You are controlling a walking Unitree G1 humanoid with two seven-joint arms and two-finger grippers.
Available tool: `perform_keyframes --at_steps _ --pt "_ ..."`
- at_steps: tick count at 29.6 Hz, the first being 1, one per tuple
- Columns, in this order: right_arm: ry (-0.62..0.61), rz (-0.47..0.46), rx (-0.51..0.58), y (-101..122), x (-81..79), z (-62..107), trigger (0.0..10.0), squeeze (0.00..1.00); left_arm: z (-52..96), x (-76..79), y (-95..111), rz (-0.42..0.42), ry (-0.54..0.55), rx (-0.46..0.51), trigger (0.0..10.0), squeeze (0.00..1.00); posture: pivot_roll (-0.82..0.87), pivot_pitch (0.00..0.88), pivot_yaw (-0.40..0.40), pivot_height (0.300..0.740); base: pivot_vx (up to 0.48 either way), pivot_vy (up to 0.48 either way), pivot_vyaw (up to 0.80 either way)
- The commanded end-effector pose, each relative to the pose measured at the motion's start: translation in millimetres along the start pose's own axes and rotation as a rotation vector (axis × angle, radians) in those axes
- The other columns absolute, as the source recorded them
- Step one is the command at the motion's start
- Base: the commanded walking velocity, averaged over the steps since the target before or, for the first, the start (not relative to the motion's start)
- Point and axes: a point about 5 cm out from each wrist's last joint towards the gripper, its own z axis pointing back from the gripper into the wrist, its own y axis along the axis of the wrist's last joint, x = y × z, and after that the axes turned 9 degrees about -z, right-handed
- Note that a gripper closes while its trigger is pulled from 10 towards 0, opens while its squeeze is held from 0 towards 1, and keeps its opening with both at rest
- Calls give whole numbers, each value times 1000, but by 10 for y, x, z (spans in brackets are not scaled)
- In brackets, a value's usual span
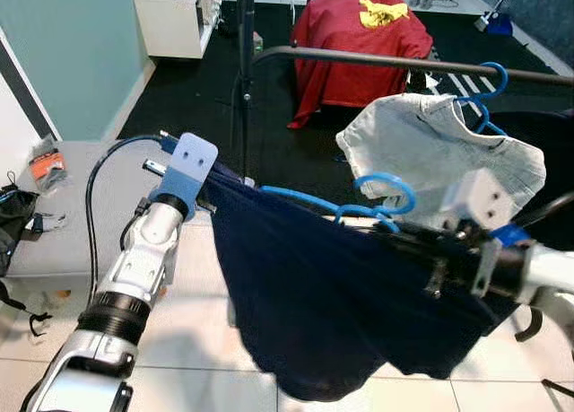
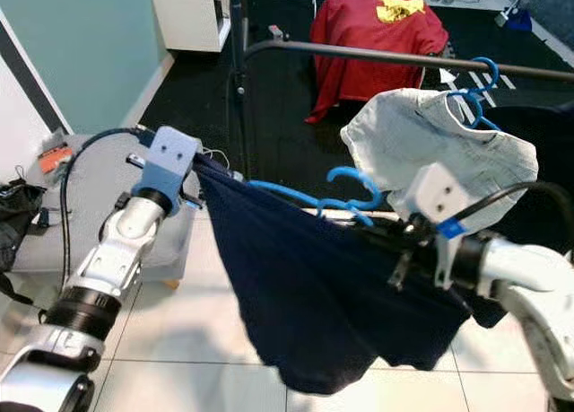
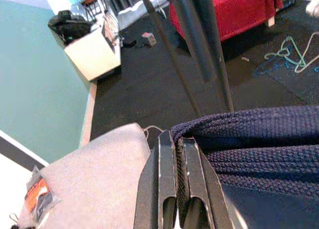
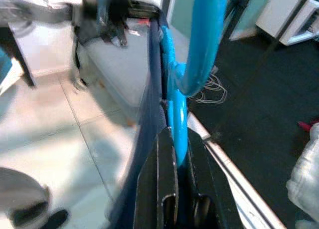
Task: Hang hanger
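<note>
Left eye view: navy garment (image 1: pixel 341 313) only partly on a blue hanger (image 1: pixel 359 206) is held up between both arms, below and short of the rail (image 1: pixel 404 64). Hook not yet on the rail; getting the garment fully on, the lift and hooking remain, by my reading. A pale shirt (image 1: pixel 439 152) already hangs there.

Left wrist view: left end effector (image 3: pixel 179 184) nipped tight on the navy garment's knit edge, fingers nearly together.

Right wrist view: right end effector (image 4: pixel 180 189) clamped narrow on the blue hanger's neck, just under the hook, cloth beside it.
</note>
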Motion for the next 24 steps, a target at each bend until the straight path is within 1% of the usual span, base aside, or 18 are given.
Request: perform_keyframes --at_steps 1,5,6,8,10,11,12,13,15,16,17,18,19,20,21,22,23,24 --pt "-28 -3 32 105 45 120 0 0 83 -178 -342 -50 51 -139 0 0 -68 175 -23 740 0 0 0" --pt "-51 3 74 173 66 119 0 0 110 -98 -394 -53 21 -154 0 0 -71 176 -21 740 0 0 0" --pt "-69 -1 99 202 94 126 0 0 134 -36 -416 -48 0 -161 0 0 -73 178 -22 740 0 0 0" --pt "-69 -1 99 202 94 126 0 0 134 -36 -416 -48 0 -161 0 0 -73 178 -22 740 0 0 0" --pt "-74 -12 145 254 112 129 0 0 183 111 -433 -32 -47 -163 0 0 -71 181 -27 740 0 0 0" --pt "-74 -12 145 254 112 129 0 0 183 111 -433 -32 -47 -163 0 0 -71 181 -27 740 0 0 0" --pt "-93 -11 178 290 137 127 0 0 204 174 -426 -22 -66 -157 0 0 -70 182 -27 740 0 0 0" --pt "-93 -11 178 290 137 127 0 0 204 174 -426 -22 -66 -157 0 0 -70 182 -27 740 0 0 0" --pt "-148 11 222 346 196 131 0 0 232 261 -397 7 -92 -137 0 0 -73 181 -26 740 0 0 0" --pt "-184 20 242 356 237 128 0 0 244 313 -361 38 -117 -113 0 0 -72 179 -27 740 0 0 0" --pt "-184 20 242 356 237 128 0 0 244 313 -361 38 -117 -113 0 0 -72 179 -27 740 0 0 0" --pt "-246 15 267 351 301 109 0 0 259 396 -272 97 -170 -59 0 0 -74 178 -28 740 0 0 0" --pt "-246 15 267 351 301 109 0 0 259 396 -272 97 -170 -59 0 0 -74 178 -28 740 0 0 0" --pt "-320 20 288 328 363 66 0 0 289 504 -112 189 -251 28 0 0 -76 174 -29 740 0 0 0" --pt "-376 5 322 287 396 -23 0 0 334 608 93 287 -334 125 0 0 -76 174 -29 740 0 0 0" --pt "-376 5 322 287 396 -23 0 0 334 608 93 287 -334 125 0 0 -76 174 -29 740 0 0 0" --pt "-418 -11 346 247 408 -107 0 0 374 679 260 362 -392 202 0 0 -74 170 -30 740 0 0 0" --pt "-418 -11 346 247 408 -107 0 0 374 679 260 362 -392 202 0 0 -74 170 -30 740 0 0 0"
